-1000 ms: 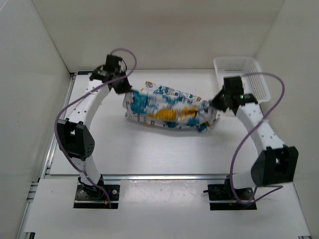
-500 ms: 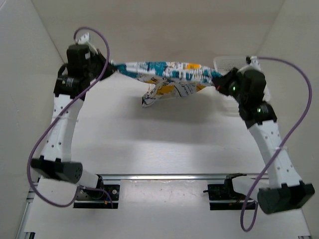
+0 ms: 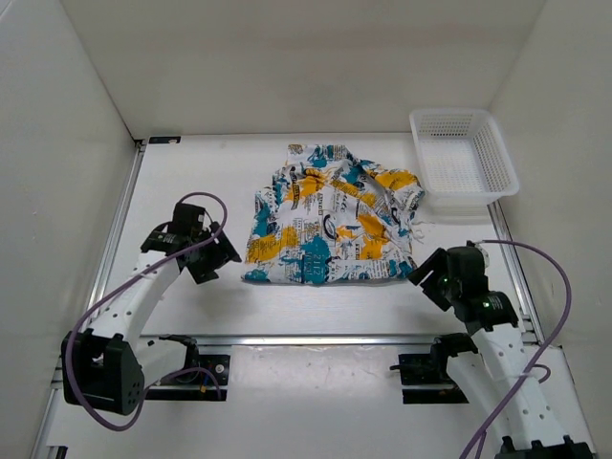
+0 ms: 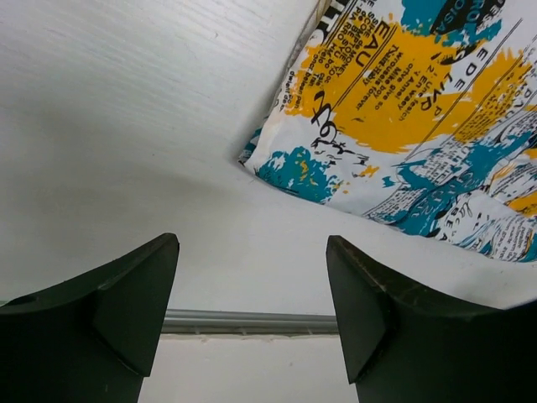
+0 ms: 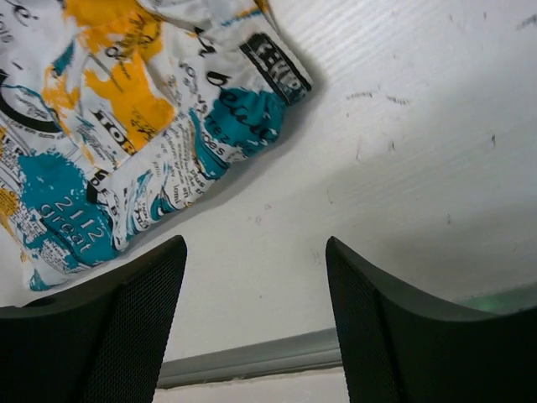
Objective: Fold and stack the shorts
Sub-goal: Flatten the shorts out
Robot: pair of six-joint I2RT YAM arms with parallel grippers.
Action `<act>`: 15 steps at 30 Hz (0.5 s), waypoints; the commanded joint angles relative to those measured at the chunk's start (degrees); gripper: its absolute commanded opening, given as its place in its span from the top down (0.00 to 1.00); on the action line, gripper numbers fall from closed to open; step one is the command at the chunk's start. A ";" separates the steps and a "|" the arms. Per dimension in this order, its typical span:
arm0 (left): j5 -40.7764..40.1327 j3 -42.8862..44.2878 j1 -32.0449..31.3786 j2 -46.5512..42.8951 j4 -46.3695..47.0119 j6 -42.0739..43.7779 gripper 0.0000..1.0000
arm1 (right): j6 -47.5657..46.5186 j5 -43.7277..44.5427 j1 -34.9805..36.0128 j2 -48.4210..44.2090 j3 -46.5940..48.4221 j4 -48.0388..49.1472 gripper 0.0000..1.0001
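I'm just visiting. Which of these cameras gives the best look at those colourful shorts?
The top external view: the shorts lie spread out with their whole outline visible. The left wrist view catches only their near left corner, and the right wrist view only their near right corner.

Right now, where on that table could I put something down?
Widest: bare table left of the shorts, from the left claw to the back wall. Also a strip between the shorts and the near rail. Crowded on the right: basket and right claw close by the shorts; little room behind them.
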 commanded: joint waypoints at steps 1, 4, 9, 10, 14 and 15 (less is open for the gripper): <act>-0.08 -1.35 -0.05 1.04 2.59 -2.34 0.18 | 5.83 -4.18 -0.43 4.46 -0.97 -2.34 0.31; 1.16 -3.12 -1.27 2.28 2.59 -4.62 0.19 | 6.37 -8.57 -0.43 7.98 -3.60 1.35 0.33; 2.21 -6.91 -3.29 2.80 2.59 -9.19 0.11 | 6.89 -13.42 -3.06 14.39 -5.36 9.70 0.37; 2.22 -6.91 -3.30 2.81 3.29 -9.20 0.10 | 6.37 -13.42 -3.59 15.37 -5.36 10.76 0.40; 0.82 -3.58 -6.63 9.46 5.75 -9.73 0.13 | 4.09 -13.95 -6.76 20.12 -5.36 15.94 0.43; -0.23 -2.70 -6.64 10.79 5.76 -9.73 0.16 | 3.56 -13.95 -8.07 21.78 -5.36 16.91 0.43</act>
